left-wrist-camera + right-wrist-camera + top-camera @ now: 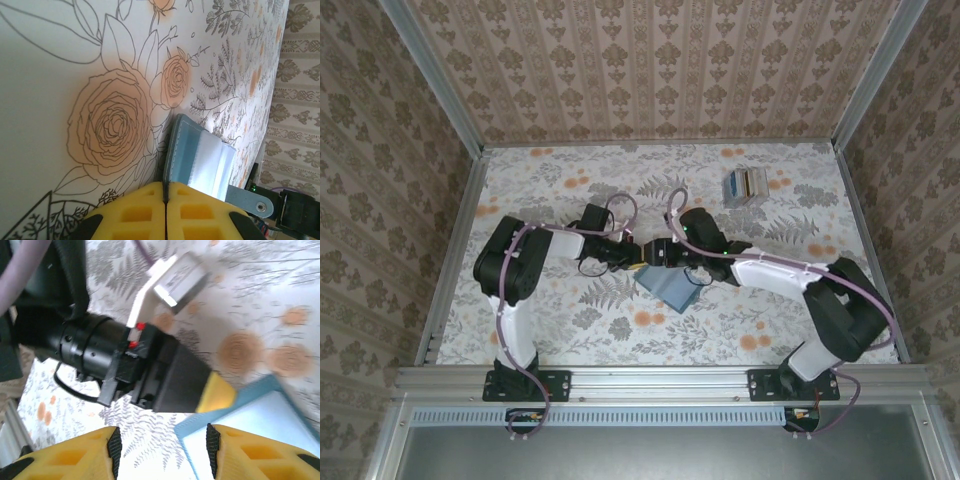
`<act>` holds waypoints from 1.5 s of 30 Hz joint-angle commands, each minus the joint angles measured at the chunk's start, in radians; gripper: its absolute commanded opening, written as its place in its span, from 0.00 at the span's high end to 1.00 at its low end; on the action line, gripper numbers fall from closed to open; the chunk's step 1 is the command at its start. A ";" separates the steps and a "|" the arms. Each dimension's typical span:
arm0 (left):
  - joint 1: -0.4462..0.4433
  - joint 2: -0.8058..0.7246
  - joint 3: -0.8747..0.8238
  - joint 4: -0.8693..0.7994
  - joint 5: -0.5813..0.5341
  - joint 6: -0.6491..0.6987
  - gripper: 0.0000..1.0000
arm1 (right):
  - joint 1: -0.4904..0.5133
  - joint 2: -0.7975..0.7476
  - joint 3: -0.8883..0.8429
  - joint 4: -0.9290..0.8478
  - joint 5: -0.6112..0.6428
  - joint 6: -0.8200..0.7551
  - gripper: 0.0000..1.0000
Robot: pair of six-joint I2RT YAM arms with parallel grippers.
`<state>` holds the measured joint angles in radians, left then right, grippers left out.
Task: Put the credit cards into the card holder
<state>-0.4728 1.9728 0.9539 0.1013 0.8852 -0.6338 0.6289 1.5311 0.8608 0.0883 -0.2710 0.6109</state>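
The wallet (184,150) is being pinched at one edge near the middle of the flowered table (560,185), where it is lying with its pale inside turned up. The grip is being made by the left gripper (165,200). Its yellow fingers are being pressed together, with the rim of the blue cover caught in the seam between them. In the left wrist view the cover is being lifted on edge from the cloth, and a blue tab with a snap is being shown at the wallet's far side.

The right gripper (161,451) is being held just beside the left one, facing it over the wallet. Its fingers are being held apart with nothing between them, and the wallet's corner is being seen past them. Whether they are touching the wallet cannot be told.

The cards (745,186) are being left in a fanned stack at the far right of the table, well apart from the wallet and both grippers.
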 commanded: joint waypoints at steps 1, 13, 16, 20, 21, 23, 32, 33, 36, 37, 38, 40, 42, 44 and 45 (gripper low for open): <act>-0.007 -0.030 -0.063 -0.042 -0.048 -0.032 0.91 | -0.009 -0.015 0.014 -0.268 0.114 0.063 0.49; -0.019 -0.238 -0.303 0.037 -0.151 -0.158 0.91 | -0.029 -0.025 0.070 -0.516 0.085 0.169 0.60; -0.031 -0.283 -0.352 0.077 -0.195 -0.215 0.91 | 0.046 -0.070 0.055 -0.566 0.149 0.293 0.60; -0.045 -0.284 -0.379 0.144 -0.233 -0.273 0.91 | 0.137 -0.100 0.015 -0.591 0.196 0.500 0.56; -0.047 -0.275 -0.380 0.159 -0.230 -0.286 0.91 | 0.158 -0.093 0.022 -0.591 0.189 0.523 0.52; -0.053 -0.269 -0.384 0.187 -0.229 -0.311 0.91 | 0.186 -0.061 0.044 -0.618 0.187 0.525 0.49; -0.070 -0.296 -0.402 0.199 -0.290 -0.333 0.91 | 0.215 -0.024 0.053 -0.803 0.347 0.500 0.46; -0.072 -0.295 -0.400 0.199 -0.294 -0.331 0.91 | 0.217 -0.038 0.054 -0.817 0.364 0.492 0.45; -0.073 -0.288 -0.394 0.199 -0.291 -0.339 0.91 | 0.217 -0.086 0.065 -0.868 0.398 0.488 0.43; -0.075 -0.288 -0.397 0.206 -0.295 -0.344 0.91 | 0.217 -0.105 0.066 -0.886 0.407 0.494 0.42; -0.078 -0.287 -0.399 0.211 -0.298 -0.348 0.91 | 0.214 -0.125 0.057 -0.896 0.416 0.501 0.40; -0.078 -0.282 -0.395 0.210 -0.297 -0.348 0.91 | 0.201 -0.167 0.014 -0.877 0.405 0.506 0.39; -0.079 -0.278 -0.392 0.213 -0.293 -0.352 0.91 | 0.177 -0.180 -0.031 -0.835 0.363 0.515 0.39; -0.080 -0.280 -0.391 0.213 -0.296 -0.354 0.91 | 0.165 -0.176 -0.063 -0.774 0.313 0.520 0.39; -0.081 -0.280 -0.391 0.215 -0.298 -0.354 0.91 | 0.163 -0.174 -0.082 -0.722 0.287 0.513 0.39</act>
<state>-0.5430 1.6798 0.5713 0.3164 0.6415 -0.9733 0.8043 1.3518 0.8268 -0.6922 0.0677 1.1072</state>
